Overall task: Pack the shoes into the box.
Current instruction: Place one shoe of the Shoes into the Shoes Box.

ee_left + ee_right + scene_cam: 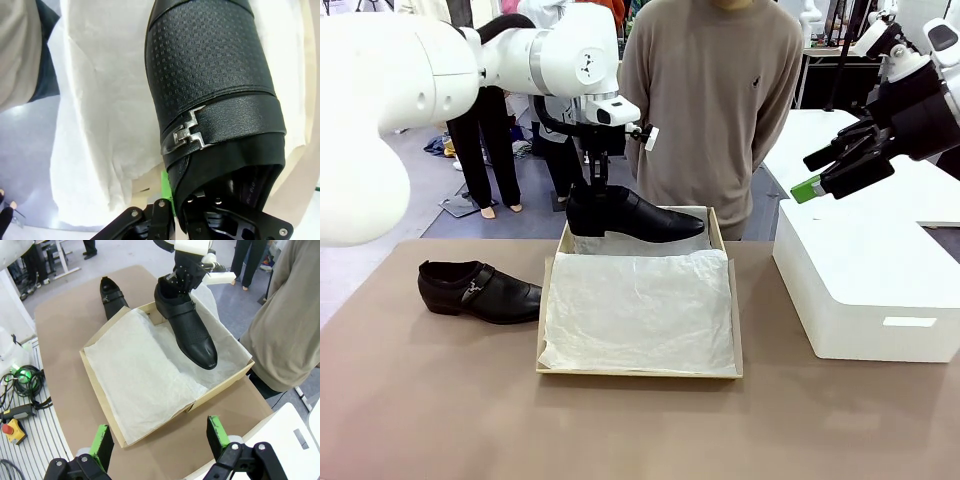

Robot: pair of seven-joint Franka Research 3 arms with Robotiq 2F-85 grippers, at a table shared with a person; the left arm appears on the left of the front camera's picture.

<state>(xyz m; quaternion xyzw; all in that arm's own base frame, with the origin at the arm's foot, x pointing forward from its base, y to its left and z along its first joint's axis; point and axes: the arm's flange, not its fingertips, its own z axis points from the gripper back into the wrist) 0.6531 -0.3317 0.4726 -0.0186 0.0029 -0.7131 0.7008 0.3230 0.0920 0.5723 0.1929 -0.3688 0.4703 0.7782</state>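
My left gripper point(597, 184) is shut on the heel opening of one black shoe point(635, 215), holding it level over the far end of the tan box point(730, 300). That shoe's strap and metal buckle point(185, 135) show close up above the white tissue paper point(100, 125). From the right wrist the held shoe point(190, 330) hangs level over the tissue-lined box point(97, 385). The other shoe point(478, 291) lies on the table left of the box, again seen as a shoe point(112, 296) beyond the box. My right gripper point(825, 172) hovers open, high at the right.
A large white rounded box point(870, 290) stands on the table to the right of the tan one. A person point(715, 100) in a beige sweater stands at the far side, right behind the box. Cables and a red-button unit point(15, 427) lie off the table edge.
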